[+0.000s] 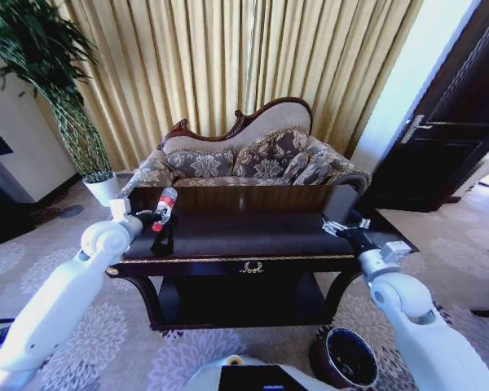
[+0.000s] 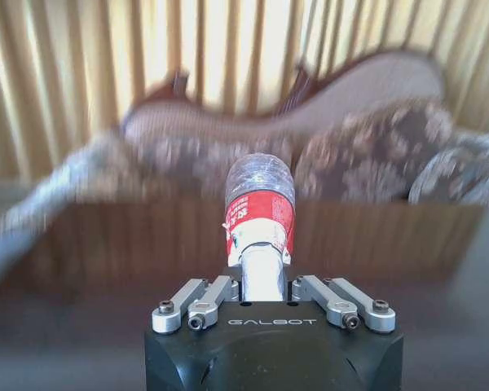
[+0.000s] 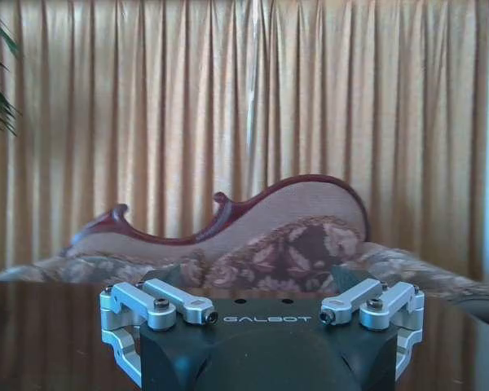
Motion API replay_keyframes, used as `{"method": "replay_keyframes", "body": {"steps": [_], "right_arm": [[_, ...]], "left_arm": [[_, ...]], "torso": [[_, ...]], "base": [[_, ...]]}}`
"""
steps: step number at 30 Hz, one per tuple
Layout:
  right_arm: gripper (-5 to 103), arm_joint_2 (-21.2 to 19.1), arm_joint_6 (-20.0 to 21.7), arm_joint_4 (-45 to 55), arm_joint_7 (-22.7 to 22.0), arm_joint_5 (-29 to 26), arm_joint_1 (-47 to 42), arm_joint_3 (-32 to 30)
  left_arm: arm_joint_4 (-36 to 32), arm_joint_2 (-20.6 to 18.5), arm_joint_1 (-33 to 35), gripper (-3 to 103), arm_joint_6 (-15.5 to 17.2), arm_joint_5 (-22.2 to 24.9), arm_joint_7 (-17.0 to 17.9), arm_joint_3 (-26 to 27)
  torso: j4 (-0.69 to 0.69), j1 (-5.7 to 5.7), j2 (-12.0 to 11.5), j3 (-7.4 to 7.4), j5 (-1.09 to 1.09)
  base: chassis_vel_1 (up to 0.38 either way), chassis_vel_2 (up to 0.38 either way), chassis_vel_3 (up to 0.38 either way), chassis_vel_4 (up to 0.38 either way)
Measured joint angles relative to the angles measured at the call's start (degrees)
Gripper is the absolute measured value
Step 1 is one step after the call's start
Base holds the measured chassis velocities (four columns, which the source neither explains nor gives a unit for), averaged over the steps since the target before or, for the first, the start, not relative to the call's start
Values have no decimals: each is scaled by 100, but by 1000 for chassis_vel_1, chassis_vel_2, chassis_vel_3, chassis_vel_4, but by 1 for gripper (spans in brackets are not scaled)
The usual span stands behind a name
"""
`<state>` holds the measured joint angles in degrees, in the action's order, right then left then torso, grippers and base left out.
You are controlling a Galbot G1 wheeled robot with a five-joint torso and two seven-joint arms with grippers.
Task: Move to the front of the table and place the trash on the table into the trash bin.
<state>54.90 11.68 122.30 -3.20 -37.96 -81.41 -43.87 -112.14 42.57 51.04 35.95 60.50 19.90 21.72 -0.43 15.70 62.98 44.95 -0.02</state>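
Observation:
My left gripper (image 1: 153,218) is shut on the trash, a small clear plastic bottle (image 1: 165,206) with a red label. It holds the bottle tilted just above the left end of the dark glossy table (image 1: 253,234). In the left wrist view the bottle (image 2: 259,199) sticks out beyond the gripper (image 2: 261,254) toward the sofa. My right gripper (image 1: 342,225) hovers over the table's right end, open, with nothing in it. The round dark trash bin (image 1: 344,358) stands on the carpet in front of the table's right leg.
A floral sofa (image 1: 253,159) sits right behind the table, with gold curtains beyond. A tall plant in a white pot (image 1: 102,186) stands at the far left, and a dark door (image 1: 448,138) at the right. Patterned carpet lies around the table.

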Motion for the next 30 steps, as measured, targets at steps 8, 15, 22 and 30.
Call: {"method": "replay_keyframes", "body": {"steps": [8,15,22,30], "right_arm": [[100,-357,209,297,11,-1053,125,157],[100,-1035,447,776,170,-3041,499,349],[100,-1802,537,837,492,-4421,1310,946],[100,-1944,559,-87,741,-4850,3506,2661]], "left_arm": [[-253,-363,613,23,-1874,-1876,-1813,264],[-461,-531,1008,23,-3081,-2437,-2168,471],[-459,-692,533,23,-3753,-2518,-2285,167],[-73,-675,-868,23,-4094,-2501,-2280,-1075]], "torso": [[0,0,0,0,1],[2,0,0,0,-1],[-1,0,0,0,1],[1,1,-1,1,2]], "base": [[0,0,0,0],[0,0,0,0],[0,0,0,0],[0,0,0,0]]}}
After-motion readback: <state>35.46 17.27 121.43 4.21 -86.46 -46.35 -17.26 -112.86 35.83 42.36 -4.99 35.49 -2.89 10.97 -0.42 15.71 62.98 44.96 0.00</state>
